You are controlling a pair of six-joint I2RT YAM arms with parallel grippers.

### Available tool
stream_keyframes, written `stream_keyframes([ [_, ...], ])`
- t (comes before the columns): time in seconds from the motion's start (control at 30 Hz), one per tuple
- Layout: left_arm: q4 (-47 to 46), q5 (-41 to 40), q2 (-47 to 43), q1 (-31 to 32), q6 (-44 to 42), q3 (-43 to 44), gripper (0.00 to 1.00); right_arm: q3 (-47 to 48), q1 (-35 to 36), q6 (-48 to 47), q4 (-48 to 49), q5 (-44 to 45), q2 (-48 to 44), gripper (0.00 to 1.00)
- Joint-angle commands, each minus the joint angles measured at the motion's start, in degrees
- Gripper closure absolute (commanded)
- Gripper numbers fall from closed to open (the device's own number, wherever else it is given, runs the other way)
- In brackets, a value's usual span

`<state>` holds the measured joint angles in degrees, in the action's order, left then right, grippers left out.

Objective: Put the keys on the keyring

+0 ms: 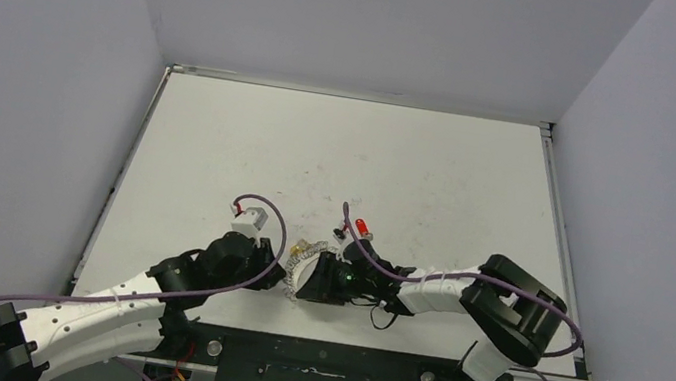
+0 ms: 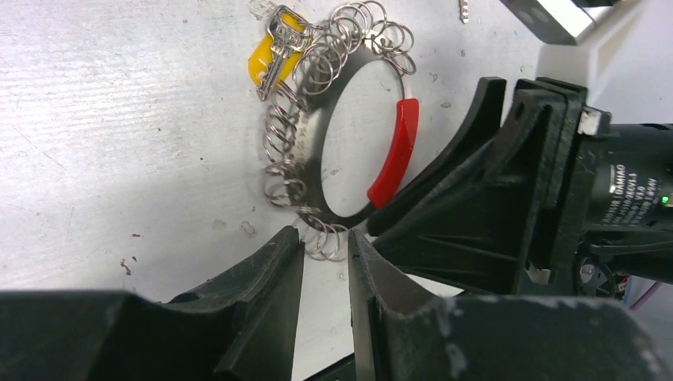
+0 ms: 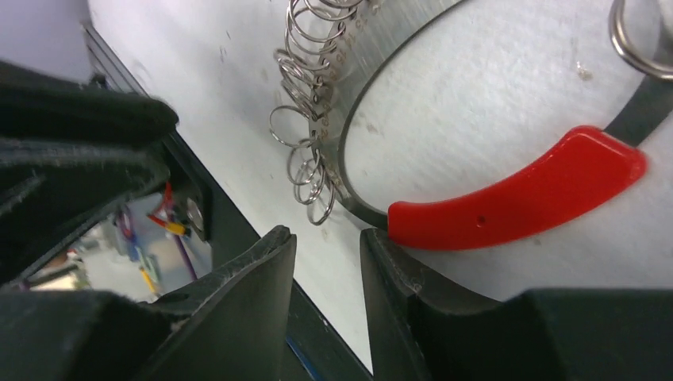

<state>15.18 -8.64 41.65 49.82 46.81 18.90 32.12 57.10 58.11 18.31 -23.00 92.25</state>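
Note:
The keyring is a flat metal loop with a red sleeve and several small wire rings strung on it; it lies on the table between both grippers. A yellow-headed key lies at its far end among the rings. A red-headed key lies on the table just beyond the right arm. My left gripper is narrowly open and empty, with a few small rings lying on the table below its tips. My right gripper is narrowly open and empty, one finger against the end of the red sleeve.
The white table has grey walls on three sides. The dark front rail runs close to both grippers. The right gripper's black body sits directly beside the left fingers.

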Motion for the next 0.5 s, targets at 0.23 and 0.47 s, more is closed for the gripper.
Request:
stream_keyframes([
  [0.23, 2.49, -0.46, -1.62, 0.01, 0.63, 0.38, 0.74, -1.29, 0.85, 7.00, 14.20, 2.11, 3.94, 0.66],
  [0.47, 3.23, -0.36, -1.85, 0.01, -0.31, 0.62, 0.74, 3.96, 0.93, -11.49, -3.83, 1.58, -8.04, 0.45],
])
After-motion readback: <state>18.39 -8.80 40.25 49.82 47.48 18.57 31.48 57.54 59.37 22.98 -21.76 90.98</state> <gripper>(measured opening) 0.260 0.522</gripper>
